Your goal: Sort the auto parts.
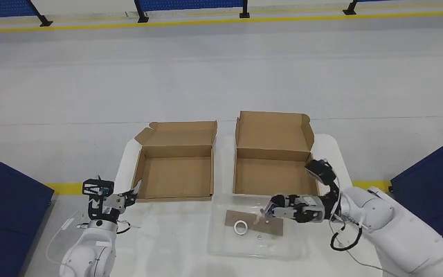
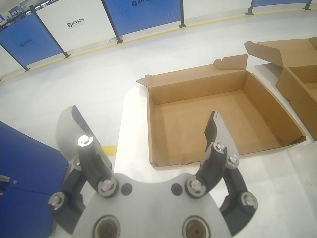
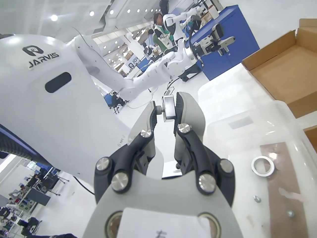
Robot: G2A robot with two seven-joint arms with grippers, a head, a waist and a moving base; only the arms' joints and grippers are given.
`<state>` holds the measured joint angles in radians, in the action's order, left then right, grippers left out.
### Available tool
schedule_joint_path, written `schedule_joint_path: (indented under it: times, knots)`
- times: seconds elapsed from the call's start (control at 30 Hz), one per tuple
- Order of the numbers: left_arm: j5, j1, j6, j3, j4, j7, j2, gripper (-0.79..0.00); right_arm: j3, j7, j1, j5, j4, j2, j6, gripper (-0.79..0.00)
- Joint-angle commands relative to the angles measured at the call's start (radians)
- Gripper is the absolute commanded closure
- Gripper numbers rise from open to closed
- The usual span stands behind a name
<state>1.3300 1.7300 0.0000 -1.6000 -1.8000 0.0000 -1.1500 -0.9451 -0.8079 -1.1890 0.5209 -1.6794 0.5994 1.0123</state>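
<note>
My right gripper (image 3: pixel 165 111) (image 1: pixel 268 208) is shut on a small round metal part with a stud (image 3: pixel 168 110), held high above the clear plastic tray (image 1: pixel 216 244) (image 3: pixel 247 122). In the tray a white ring (image 1: pixel 241 227) (image 3: pixel 263 166) lies on a brown card (image 1: pixel 252 223), with two small nuts (image 3: pixel 257 198) close by. My left gripper (image 2: pixel 143 122) (image 1: pixel 130 196) is open and holds nothing, at the table's left edge beside the left cardboard box (image 2: pixel 223 115) (image 1: pixel 176 176).
The right cardboard box (image 1: pixel 271 173) (image 3: pixel 279 75) (image 2: pixel 297 75) stands behind the tray, its lid flap up. Both boxes are open with nothing inside. A blue cabinet (image 2: pixel 24 164) stands beside the table's left edge.
</note>
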Motion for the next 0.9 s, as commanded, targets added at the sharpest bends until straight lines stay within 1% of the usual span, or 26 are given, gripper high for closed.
schedule_joint_path:
  times: [0.0,0.1,0.23,0.43,0.8,0.87]
  knots:
    - [0.0,0.0,0.0,0.0,0.0,0.0,0.0,-0.785,-0.033,0.0,-0.02,0.052,-0.014,-0.011,0.0,0.0]
    - [0.0,0.0,0.0,0.0,0.0,0.0,0.0,-0.785,-0.067,0.0,-0.046,0.129,-0.059,-0.021,0.0,0.0]
    - [0.0,0.0,0.0,0.0,0.0,0.0,0.0,-0.785,-0.073,0.0,-0.064,0.217,-0.138,-0.026,0.0,0.0]
    - [0.0,0.0,0.0,0.0,0.0,0.0,0.0,-0.785,-0.045,-0.001,-0.032,0.314,-0.216,-0.026,0.0,0.0]
    - [0.0,0.0,0.0,0.0,0.0,0.0,0.0,-0.785,-0.045,-0.001,-0.032,0.314,-0.216,-0.026,0.0,0.0]
    - [0.0,0.0,0.0,0.0,0.0,0.0,0.0,-0.785,-0.047,0.018,-0.035,0.296,-0.234,-0.022,-0.023,0.0]
